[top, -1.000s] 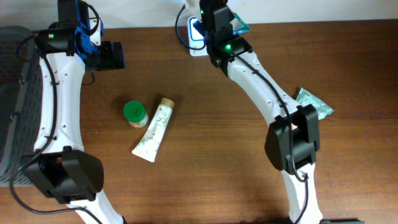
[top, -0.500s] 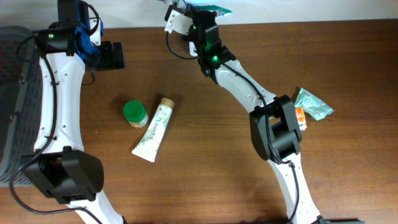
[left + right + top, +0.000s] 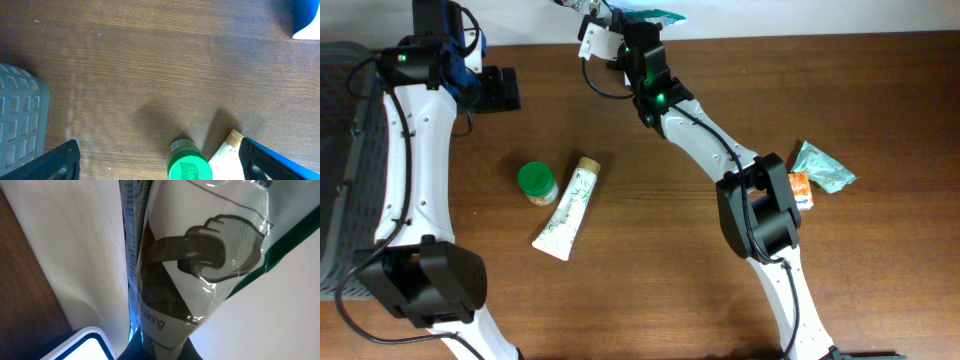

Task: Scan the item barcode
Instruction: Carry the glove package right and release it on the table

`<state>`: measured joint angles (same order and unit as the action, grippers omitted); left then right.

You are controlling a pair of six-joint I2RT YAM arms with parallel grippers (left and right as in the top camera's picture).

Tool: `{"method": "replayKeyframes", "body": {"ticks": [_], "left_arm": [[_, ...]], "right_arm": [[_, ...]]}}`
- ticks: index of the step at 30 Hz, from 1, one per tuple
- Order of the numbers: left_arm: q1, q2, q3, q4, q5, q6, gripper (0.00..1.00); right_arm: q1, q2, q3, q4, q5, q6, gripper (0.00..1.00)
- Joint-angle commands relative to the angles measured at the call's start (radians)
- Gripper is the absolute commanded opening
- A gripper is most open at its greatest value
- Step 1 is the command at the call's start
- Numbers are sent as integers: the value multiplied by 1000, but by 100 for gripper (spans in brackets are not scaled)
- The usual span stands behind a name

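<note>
- Brown wooden table [image 3: 650, 250]: the work sits at its far edge.
- Clear, green-trimmed plastic pouch [image 3: 200, 270], raised there: I judge it light, floppy and slick, best held by a seam.
- Right gripper [image 3: 161, 349] pinches the pouch's end.
- Left gripper [image 3: 162, 162] is spread and empty.

Green-lidded jar [image 3: 536, 183] beside cream tube [image 3: 568, 209], grey basket [image 3: 338, 130]
</note>
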<state>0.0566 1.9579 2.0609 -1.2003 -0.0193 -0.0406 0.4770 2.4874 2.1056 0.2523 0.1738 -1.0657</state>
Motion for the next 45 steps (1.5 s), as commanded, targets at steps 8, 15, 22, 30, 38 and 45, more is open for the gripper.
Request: {"method": "replayKeyframes", "body": {"ticks": [8, 15, 22, 30, 38, 45], "left_arm": [[-2, -6, 3, 2, -7, 11, 99], [-2, -6, 3, 2, -7, 11, 99], [-2, -6, 3, 2, -7, 11, 99], [-2, -6, 3, 2, -7, 11, 99], [-2, -6, 3, 2, -6, 11, 99], [-2, -6, 3, 2, -7, 11, 99]], "right_arm": [[14, -356, 14, -491, 25, 343, 4], [-2, -696, 14, -1175, 71, 932, 4], [-274, -695, -95, -1640, -134, 1269, 4], [-593, -695, -583, -1352, -299, 1337, 4], [-834, -695, -765, -1164, -301, 1333, 22], [-844, -698, -692, -1289, -298, 1305, 79]]}}
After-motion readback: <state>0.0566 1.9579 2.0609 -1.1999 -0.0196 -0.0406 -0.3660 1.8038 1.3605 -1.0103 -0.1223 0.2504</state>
